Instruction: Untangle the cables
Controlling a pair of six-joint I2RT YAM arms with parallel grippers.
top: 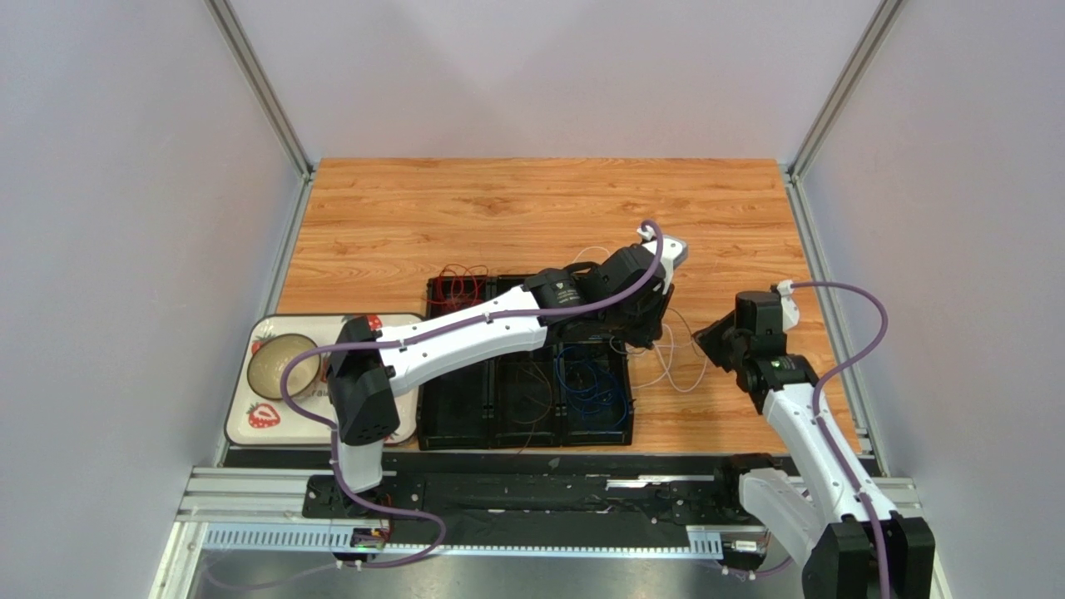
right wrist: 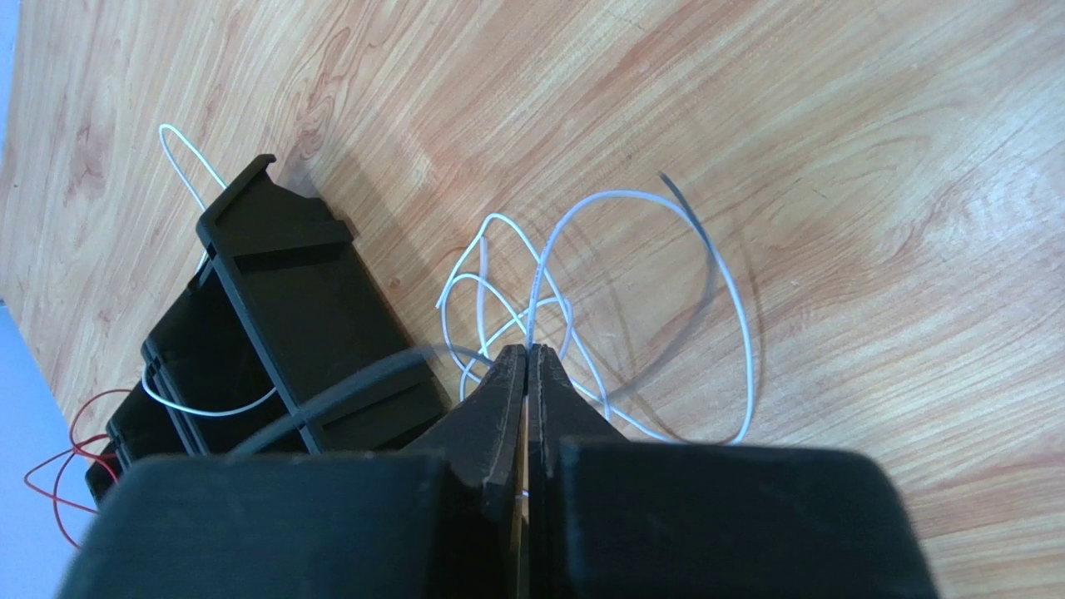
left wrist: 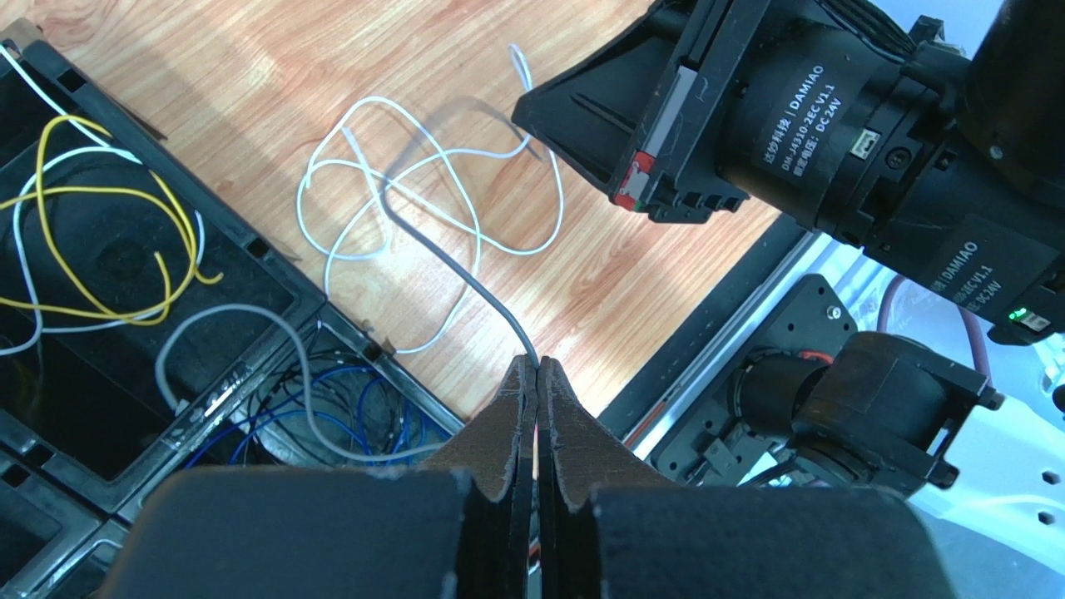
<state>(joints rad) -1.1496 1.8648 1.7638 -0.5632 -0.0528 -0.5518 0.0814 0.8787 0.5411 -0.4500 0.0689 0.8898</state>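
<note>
Looking down the left wrist camera, I have the left gripper (left wrist: 538,368) pressed together on the grey cable (left wrist: 481,290), pinched right at the fingertips. From that pinch the cable's long axis runs away toward 11 o'clock, over bare table (left wrist: 600,287), and ends in among the loops of the white cable (right wrist: 619,194). On the right wrist camera the right gripper (right wrist: 526,356) is closed too, and I judge it is nipping one strand of that white cable, which rises from the tips toward 12 o'clock before fanning into loops from 11 to 2 o'clock. So both arms hold the same knot from opposite sides: seen from the left wrist, the right arm's gripper body sits at about 1 o'clock, just beyond the loops. My next move turns on that grey line; I would draw the left arm back along it, toward 5 o'clock, away from the right. Farther off, at 9 to 10 o'clock, the black compartment tray (left wrist: 269,256) holds a yellow cable (left wrist: 88,191) and blue cables (left wrist: 375,418), apart from this tangle.
</note>
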